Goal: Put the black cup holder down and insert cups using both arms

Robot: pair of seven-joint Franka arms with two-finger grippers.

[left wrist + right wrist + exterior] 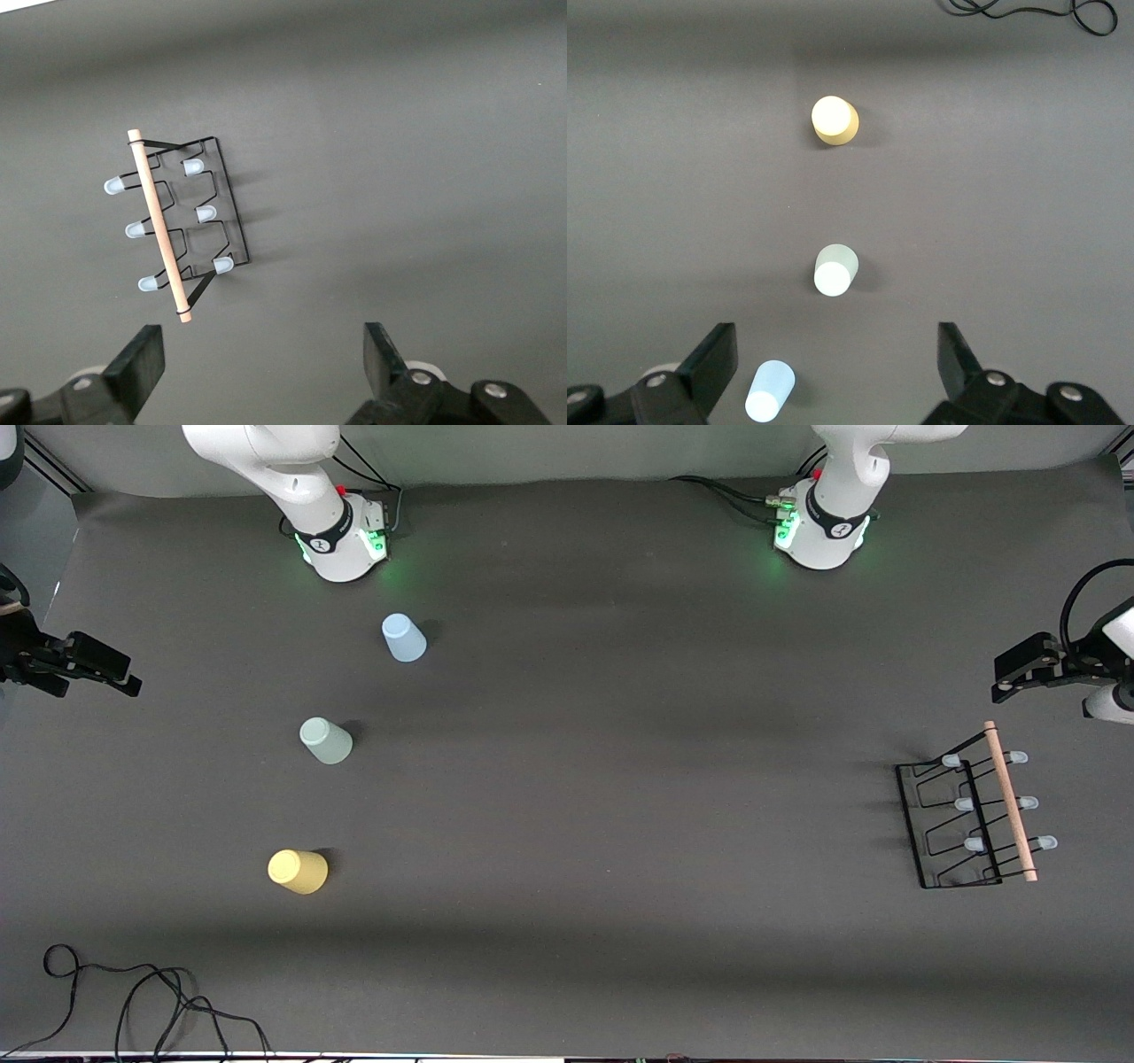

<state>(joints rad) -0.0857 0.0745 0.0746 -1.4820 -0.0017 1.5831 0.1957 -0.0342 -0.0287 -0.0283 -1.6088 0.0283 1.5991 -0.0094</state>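
Observation:
The black cup holder [970, 819] stands on the dark table at the left arm's end, its wooden rod on top; it also shows in the left wrist view [177, 221]. Three cups stand upside down toward the right arm's end: light blue [404, 638] nearest the bases, pale green [326, 740] in the middle, yellow [299, 871] nearest the front camera. They show in the right wrist view as yellow [834, 119], green [835, 269] and blue [770, 390]. My left gripper [1010, 676] [263, 363] hangs open and empty over the table edge, apart from the holder. My right gripper [111, 673] [835, 363] hangs open and empty.
A loose black cable [133, 1001] lies at the table's near edge by the right arm's end, also in the right wrist view [1028, 11]. The green-lit arm bases [341, 540] [819, 531] stand along the top edge.

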